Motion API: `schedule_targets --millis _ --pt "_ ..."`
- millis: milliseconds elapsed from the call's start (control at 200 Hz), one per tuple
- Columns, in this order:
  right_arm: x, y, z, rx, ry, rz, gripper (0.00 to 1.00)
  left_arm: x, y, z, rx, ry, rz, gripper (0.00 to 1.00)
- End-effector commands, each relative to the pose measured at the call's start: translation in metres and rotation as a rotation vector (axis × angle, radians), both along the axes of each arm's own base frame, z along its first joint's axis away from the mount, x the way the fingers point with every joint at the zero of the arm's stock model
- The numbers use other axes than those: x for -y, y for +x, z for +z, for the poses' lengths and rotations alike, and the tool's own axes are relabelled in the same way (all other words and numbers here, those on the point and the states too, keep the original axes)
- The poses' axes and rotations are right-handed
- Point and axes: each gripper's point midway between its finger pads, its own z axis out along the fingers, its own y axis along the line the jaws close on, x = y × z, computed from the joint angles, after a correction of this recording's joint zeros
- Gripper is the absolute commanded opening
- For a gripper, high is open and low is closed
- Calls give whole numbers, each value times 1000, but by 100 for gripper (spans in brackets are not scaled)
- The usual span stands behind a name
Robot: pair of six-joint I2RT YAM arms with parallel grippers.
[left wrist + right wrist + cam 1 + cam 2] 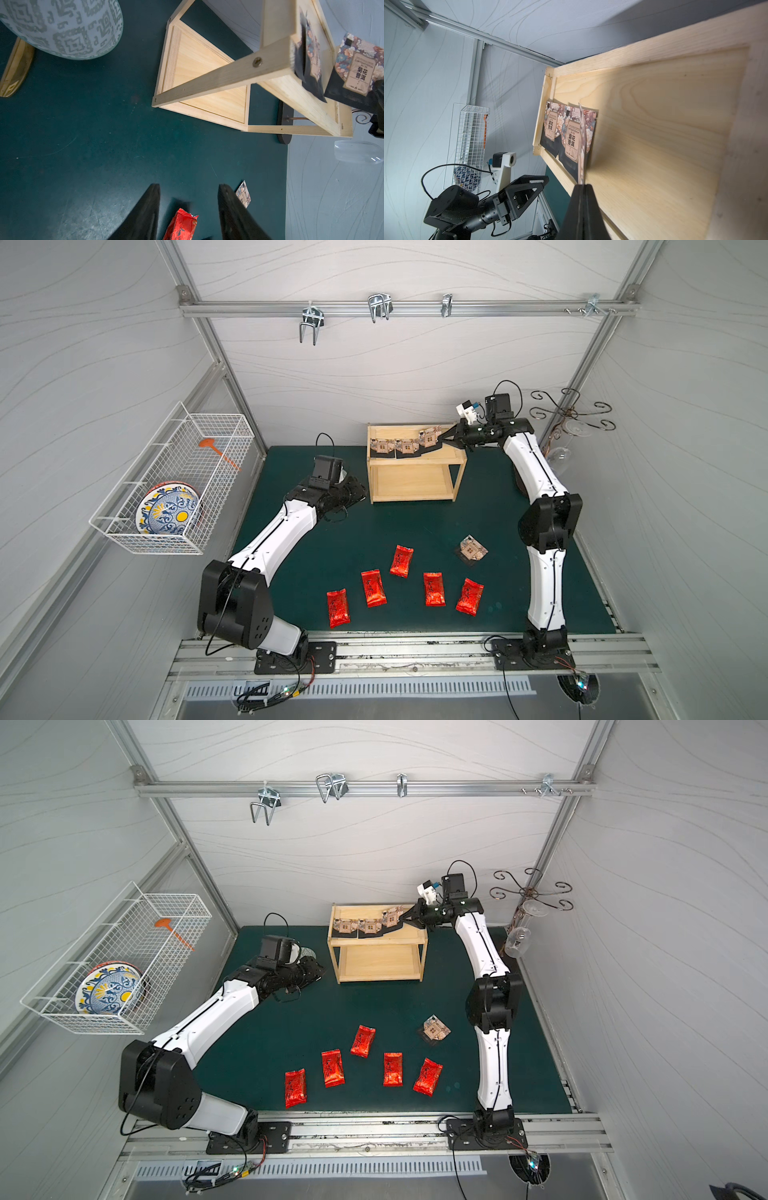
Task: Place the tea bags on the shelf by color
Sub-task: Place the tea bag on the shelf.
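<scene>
We've got one beige tea bag (430,435) clamped in the right gripper (582,185) over the shelf (415,461) top tier (edge-on in wrist view), just beside two beige bags (382,445) lying there. Fourth beige bag (473,549) and five red sachets (401,561): on the mat (415,522) before the shelf. Left gripper (188,187) jaws apart, beside the shelf.

Red sachets (401,561), floral beige packets (406,446), green mat (415,522)

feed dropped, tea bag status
Right gripper shut on beige tea bag over shelf top tier. Left gripper open, empty. Five red sachets, one beige bag on mat. Nothing blocking.
</scene>
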Motion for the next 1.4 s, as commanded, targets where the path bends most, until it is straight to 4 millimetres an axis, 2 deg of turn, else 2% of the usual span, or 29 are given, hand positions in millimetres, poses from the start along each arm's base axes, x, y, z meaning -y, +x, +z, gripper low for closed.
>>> schedule_targets --millis 0,155,555,870,965,1060,1150,1245,1295,1396 --pt "-1 -1 -6 -8 -24 2 1 3 7 11 49 -11 -14 51" --pt "0 0 -10 -12 -41 -5 13 4 7 11 49 -17 -14 51" --pt "7 2 -11 -2 -80 -36 29 4 7 14 53 -26 -12 51" --pt "16 7 -4 32 -123 -75 41 5 5 13 54 -40 -15 51" --pt "15 7 1 43 -119 -74 47 5 5 14 56 -46 -12 51" --pt "16 4 9 58 -123 -76 49 6 4 14 57 -51 -13 51" --pt "18 -6 27 88 -132 -90 49 8 2 15 52 -57 -18 51" --pt "21 -30 44 144 -208 -132 49 13 -3 18 44 -63 -38 50" --pt "23 -49 42 155 -255 -153 49 17 -8 19 41 -60 -54 50" --pt "38 -90 21 162 -366 -225 49 32 -20 17 28 -57 -101 51"
